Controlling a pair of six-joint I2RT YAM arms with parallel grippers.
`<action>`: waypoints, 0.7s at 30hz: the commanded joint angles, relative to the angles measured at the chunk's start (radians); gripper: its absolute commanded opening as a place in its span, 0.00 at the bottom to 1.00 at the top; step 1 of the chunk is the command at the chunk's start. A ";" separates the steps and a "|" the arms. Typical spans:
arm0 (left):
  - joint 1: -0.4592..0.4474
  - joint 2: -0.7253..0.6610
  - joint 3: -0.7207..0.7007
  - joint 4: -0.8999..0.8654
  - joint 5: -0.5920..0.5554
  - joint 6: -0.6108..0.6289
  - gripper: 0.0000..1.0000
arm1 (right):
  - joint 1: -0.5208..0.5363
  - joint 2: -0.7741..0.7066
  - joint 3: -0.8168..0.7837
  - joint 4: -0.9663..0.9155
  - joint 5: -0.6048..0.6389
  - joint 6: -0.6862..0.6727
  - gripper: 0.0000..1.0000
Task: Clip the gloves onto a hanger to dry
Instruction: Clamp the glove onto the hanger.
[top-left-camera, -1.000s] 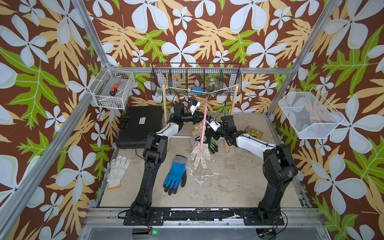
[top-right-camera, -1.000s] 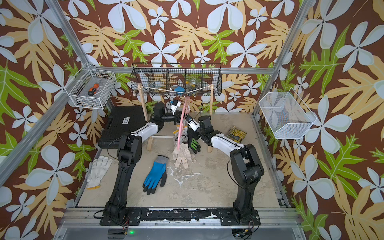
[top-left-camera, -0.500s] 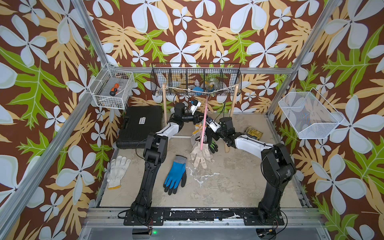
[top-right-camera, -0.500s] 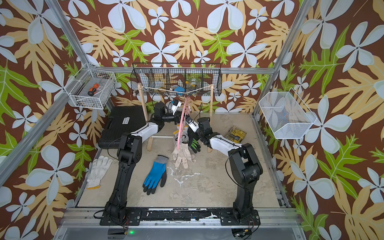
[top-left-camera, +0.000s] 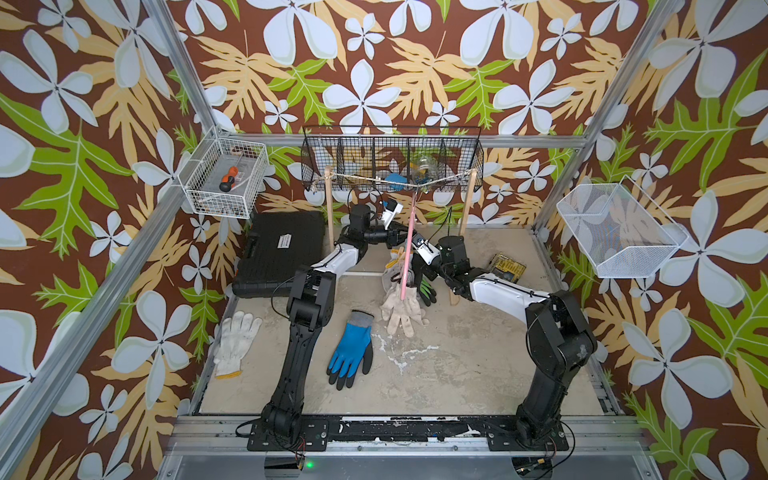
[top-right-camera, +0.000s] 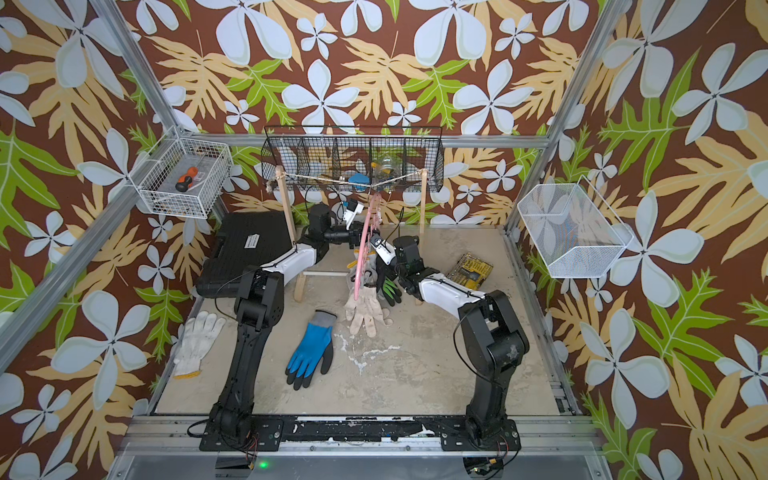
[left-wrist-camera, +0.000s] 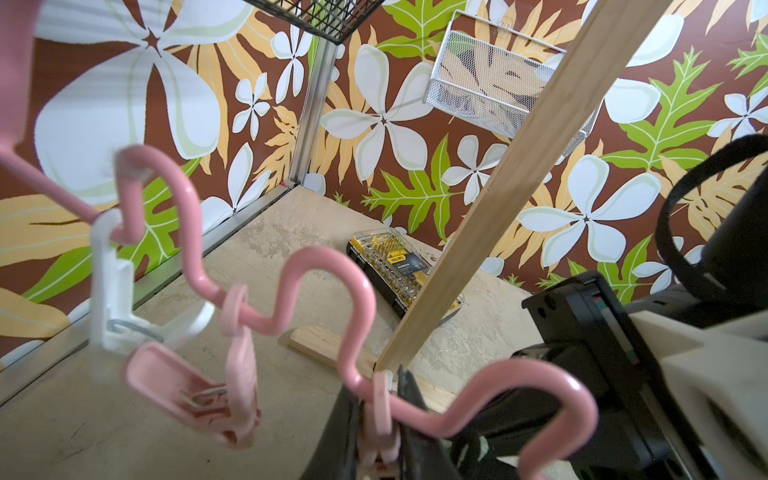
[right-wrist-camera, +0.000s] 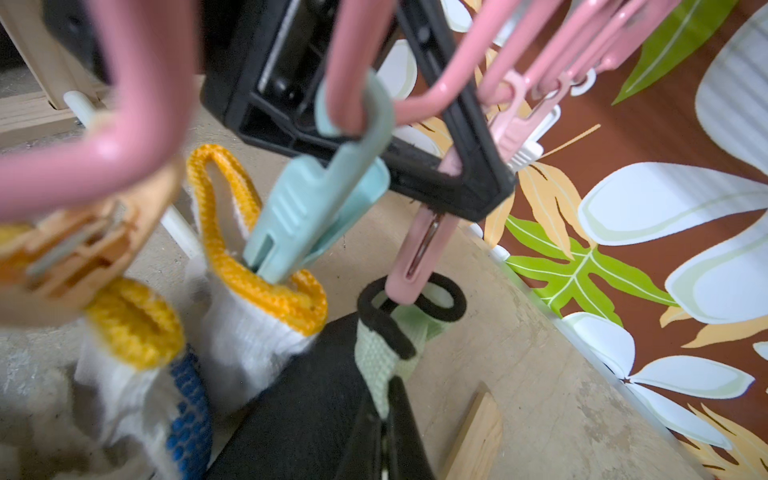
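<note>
Your left claw (left-wrist-camera: 378, 428) is pressed together on a pink clip (right-wrist-camera: 405, 278) of the hanger (top-left-camera: 408, 249). The wrist views show the clip's body squeezed between the black fingers. The clip's lower end sits on the black hem of the green-and-black glove (top-left-camera: 427, 286).

Your right claw (right-wrist-camera: 386, 428) is pinched shut on that same glove. Its pale green cuff (right-wrist-camera: 374, 353) runs down between the fingers, just below the clip.

The hanger hangs edge-on in both top views from the string of the wooden rack (top-left-camera: 329, 203), between your two arms, with its low end near the counter (top-left-camera: 457, 365).

- **Teal clip:** the teal clip (right-wrist-camera: 307, 208) grips a white glove (right-wrist-camera: 249, 328) by its yellow cuff.
- **Orange clip:** the orange clip (right-wrist-camera: 79, 249) beside it holds another yellow-cuffed glove (right-wrist-camera: 124, 332), which is blurred.
- **Beige gloves:** in a top view the beige gloves (top-left-camera: 401, 309) dangle from the hanger, and their fingertips rest on the counter.

The blue-and-black glove (top-left-camera: 351, 353) lies flat on the counter, unclipped, just in front of the hanging bunch. A white knit glove (top-left-camera: 233, 340) lies at the counter's left edge, well apart from the hanger. A black case (top-left-camera: 282, 249) sits behind it, and a yellow bit box (top-left-camera: 507, 268) is beyond your right arm
</note>
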 joint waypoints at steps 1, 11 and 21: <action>0.000 -0.009 -0.003 -0.016 0.006 0.011 0.02 | 0.004 0.013 0.007 0.032 0.027 -0.011 0.00; -0.001 -0.007 0.000 -0.032 0.004 0.012 0.01 | 0.021 0.014 -0.006 0.106 0.097 -0.013 0.00; -0.002 -0.009 0.003 -0.060 -0.002 0.029 0.01 | 0.024 0.041 0.006 0.137 0.106 -0.009 0.00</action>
